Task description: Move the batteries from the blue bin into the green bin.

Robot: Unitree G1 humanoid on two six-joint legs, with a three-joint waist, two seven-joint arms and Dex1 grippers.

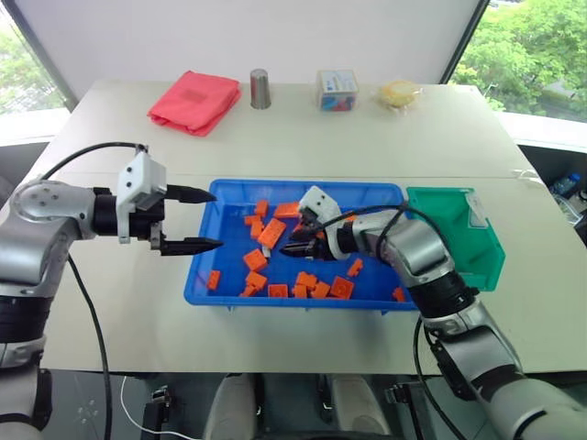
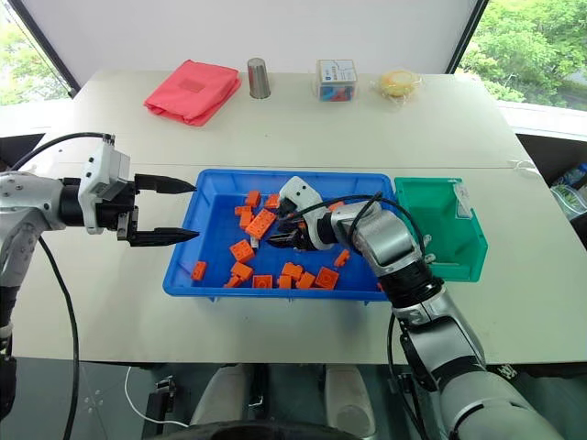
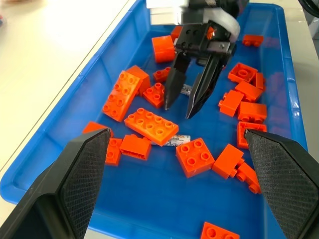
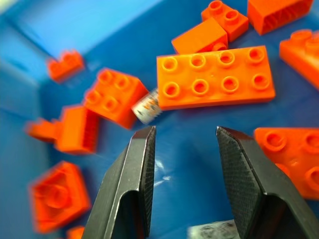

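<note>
Right gripper (image 3: 188, 103): I see it parted, empty, over the blue bin (image 1: 204, 280).
Left gripper (image 1: 204, 220): spread wide, empty.
Battery (image 4: 146, 108): half under a brick (image 4: 215, 77) (orange).

A red cloth (image 1: 194, 100), a metal cup (image 1: 260, 89), a clear box (image 1: 337, 90) and a yellow thing (image 1: 399, 93) sit at the top of the frame.

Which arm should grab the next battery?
Probably the right. Its claw hangs open inside the large shallow blue plastic bin, just above a small silver-white battery half hidden under a flat orange toy brick. The left claw waits open at the bin's edge.
</note>
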